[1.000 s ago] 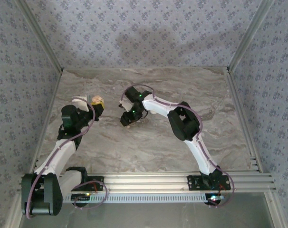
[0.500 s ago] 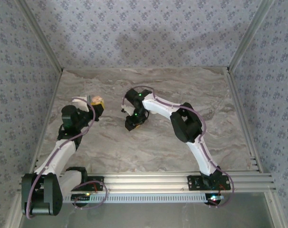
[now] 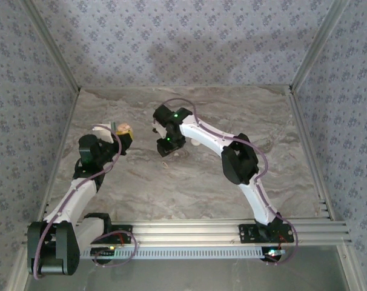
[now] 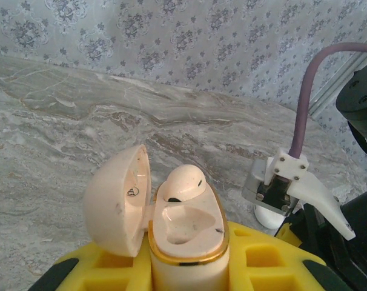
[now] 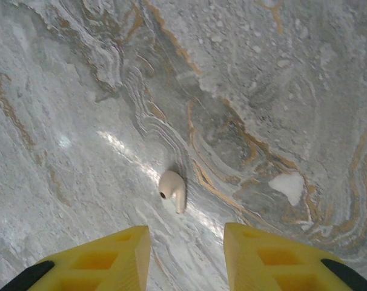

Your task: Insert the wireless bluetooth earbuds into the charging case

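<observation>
A: Done?
B: Charging case point(image 4: 186, 257), lid open, clamped in left fingers point(image 4: 86, 271); one earbud point(image 4: 182, 182) seated, one slot point(image 4: 183, 223) empty
A: Outstanding?
B: Second earbud point(image 5: 172, 189) on bench point(image 5: 292, 91), right fingers point(image 5: 111, 254) apart over it

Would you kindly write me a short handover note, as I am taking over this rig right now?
Left hand: shut on the charging case, held upright, lid open.
Right hand: open, empty, hovering over the loose earbud on the table.
Done: one earbud seated in the case.
Left to do: grasp the loose earbud, seat it in the empty slot.
</observation>
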Controlling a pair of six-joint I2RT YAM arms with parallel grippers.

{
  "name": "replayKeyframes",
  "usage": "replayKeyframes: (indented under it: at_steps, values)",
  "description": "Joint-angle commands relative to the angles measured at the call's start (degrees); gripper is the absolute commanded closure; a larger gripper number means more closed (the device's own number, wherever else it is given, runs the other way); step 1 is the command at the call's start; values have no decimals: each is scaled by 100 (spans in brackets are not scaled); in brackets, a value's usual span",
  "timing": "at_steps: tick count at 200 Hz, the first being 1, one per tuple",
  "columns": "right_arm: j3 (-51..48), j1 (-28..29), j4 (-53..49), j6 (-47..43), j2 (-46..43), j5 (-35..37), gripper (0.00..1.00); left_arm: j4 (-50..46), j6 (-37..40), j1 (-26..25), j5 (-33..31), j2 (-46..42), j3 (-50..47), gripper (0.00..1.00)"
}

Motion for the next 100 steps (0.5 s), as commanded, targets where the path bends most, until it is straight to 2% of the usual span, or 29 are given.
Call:
replayKeyframes:
  at_steps: [1, 100]
  values:
    - [372, 126, -379, 100, 399, 198, 61, -16, 31, 47, -26, -171, 65, 81]
    - [661, 226, -467, -53, 1011, 236, 62, -41, 53, 48, -27, -170, 102, 81]
